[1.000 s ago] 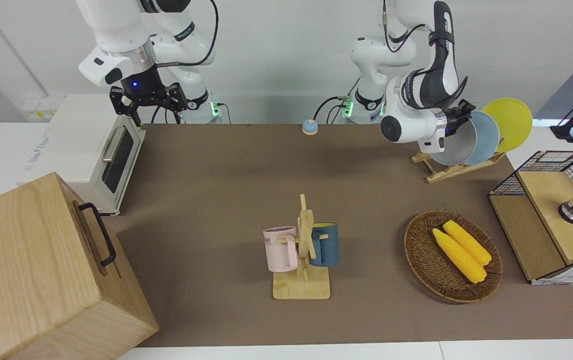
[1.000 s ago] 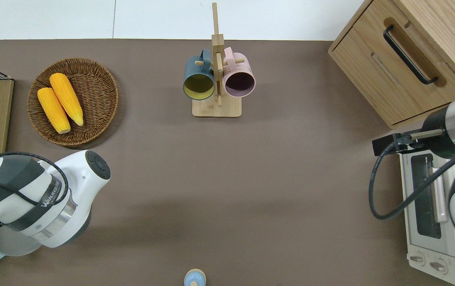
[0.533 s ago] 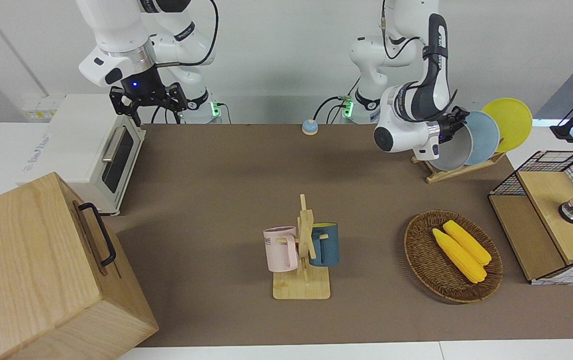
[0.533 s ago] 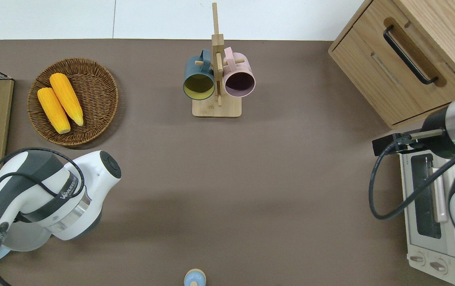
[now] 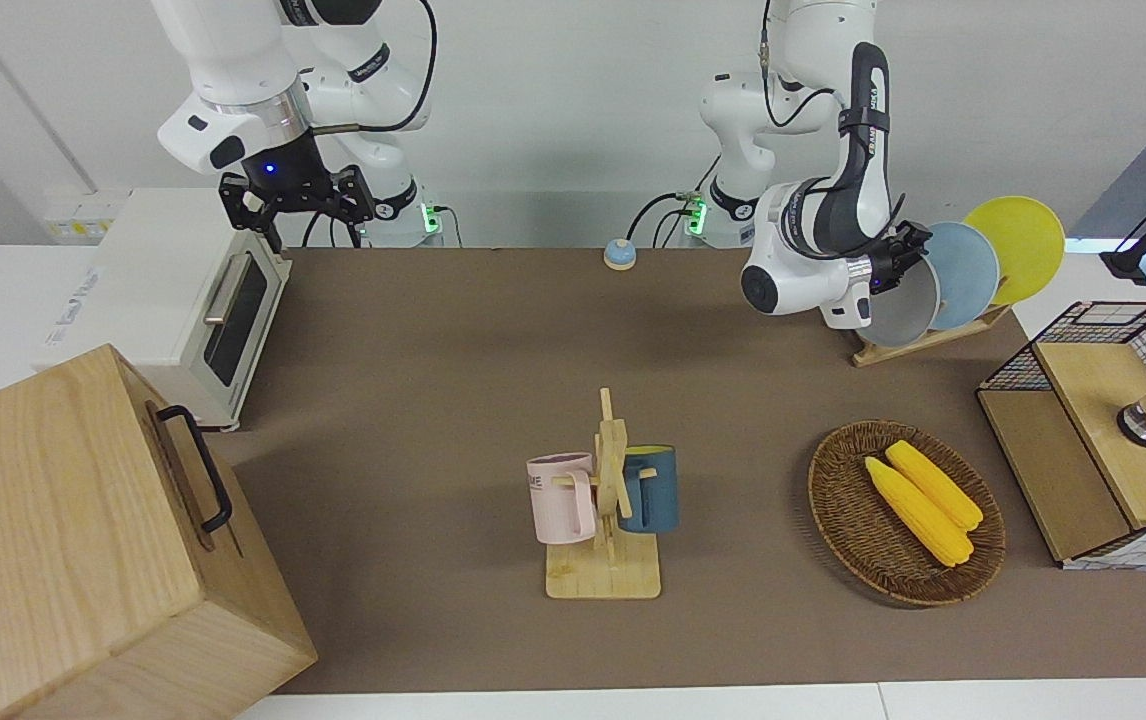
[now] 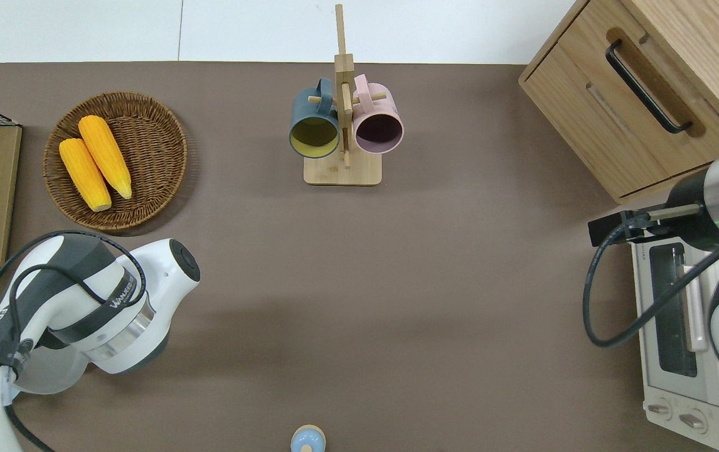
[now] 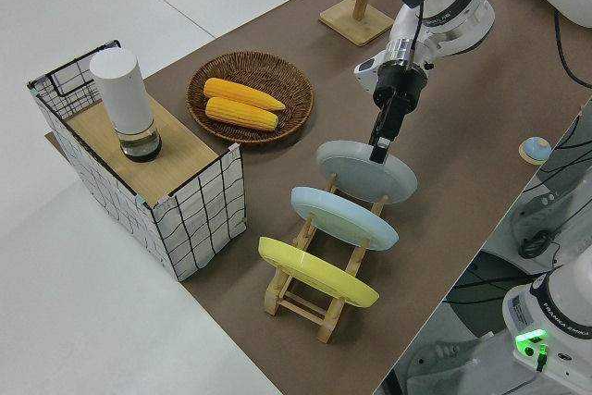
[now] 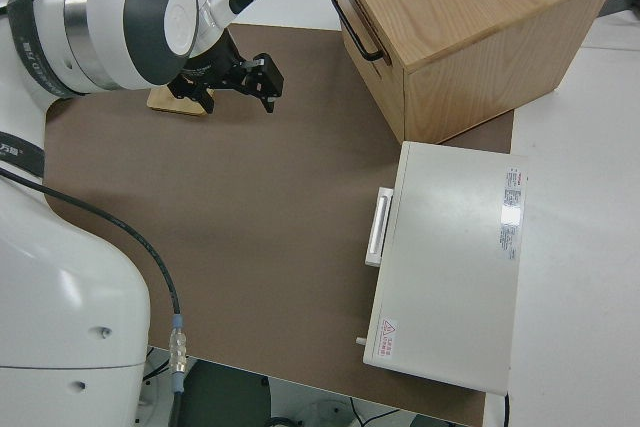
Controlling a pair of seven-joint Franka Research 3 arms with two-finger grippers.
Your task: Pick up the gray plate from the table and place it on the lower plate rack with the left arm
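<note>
Fingers of left gripper (image 7: 380, 148) pinching gray plate (image 7: 366, 171) rim, plate seated in lower plate rack (image 7: 314, 298), right arm parked.

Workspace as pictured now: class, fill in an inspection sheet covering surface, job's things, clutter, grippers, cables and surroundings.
Surface: brown mat on a white table.
Job's things: gray plate stands in the rack, in its lowest slot, beside the blue plate and yellow plate.
Clutter: basket with two corn cobs; mug stand with pink and blue mugs; small bell.
Grippers: left gripper at the gray plate's upper rim, its fingers either side of the rim; right gripper parked, fingers open.
Cables: black cable on the right arm.
Surroundings: toaster oven, wooden cabinet, wire crate.
</note>
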